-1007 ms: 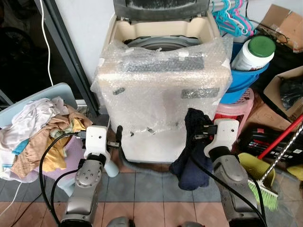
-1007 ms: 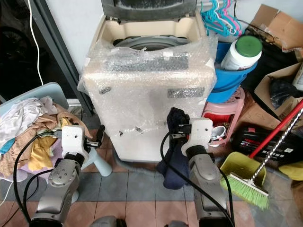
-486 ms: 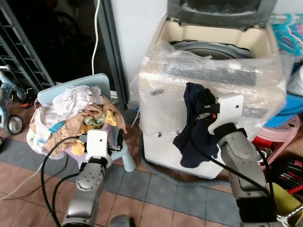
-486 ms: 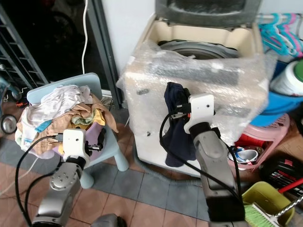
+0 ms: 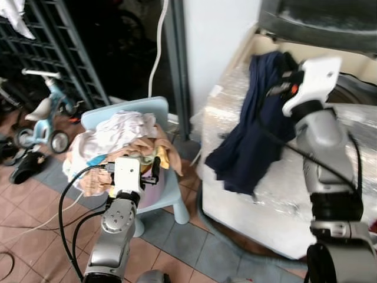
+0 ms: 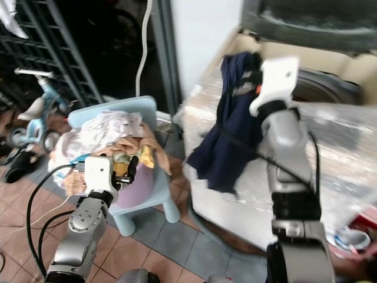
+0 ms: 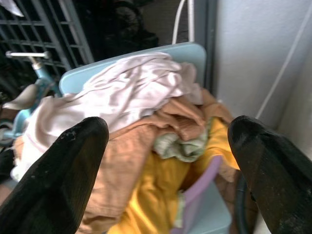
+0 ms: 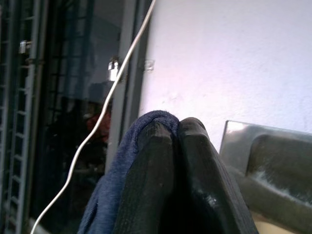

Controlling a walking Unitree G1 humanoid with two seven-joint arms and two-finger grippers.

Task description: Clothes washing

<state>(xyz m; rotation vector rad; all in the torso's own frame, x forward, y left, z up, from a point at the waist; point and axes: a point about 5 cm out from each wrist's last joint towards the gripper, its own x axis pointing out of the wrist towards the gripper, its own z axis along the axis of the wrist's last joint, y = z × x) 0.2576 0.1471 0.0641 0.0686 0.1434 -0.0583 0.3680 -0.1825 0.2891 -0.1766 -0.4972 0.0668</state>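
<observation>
My right gripper [image 5: 281, 75] is raised high beside the washing machine [image 5: 277, 194] and is shut on a dark navy garment [image 5: 247, 135]. The cloth hangs down over the bubble-wrapped front of the machine, whose lid [image 5: 318, 23] stands open. In the right wrist view the pressed fingers [image 8: 170, 165] pinch the navy cloth [image 8: 117, 185]. My left gripper [image 5: 154, 170] is open, held low just in front of a heap of white, tan and yellow clothes [image 5: 118, 147] on a light blue child's chair [image 5: 171, 194]. The left wrist view shows that heap [image 7: 146, 146] between the spread fingers [image 7: 58, 165].
A dark doorway with a metal grille [image 5: 53, 53] lies at the left, with a small blue tricycle [image 5: 44, 121] and shoes [image 5: 23, 168] on the tiled floor [image 5: 35, 224]. A white cable [image 5: 158, 41] hangs down by the door frame.
My right gripper has lifted the navy garment from the machine's front up to the level of its top. The camera has swung left, bringing in the tricycle and grille. Left gripper stays by the chair.
</observation>
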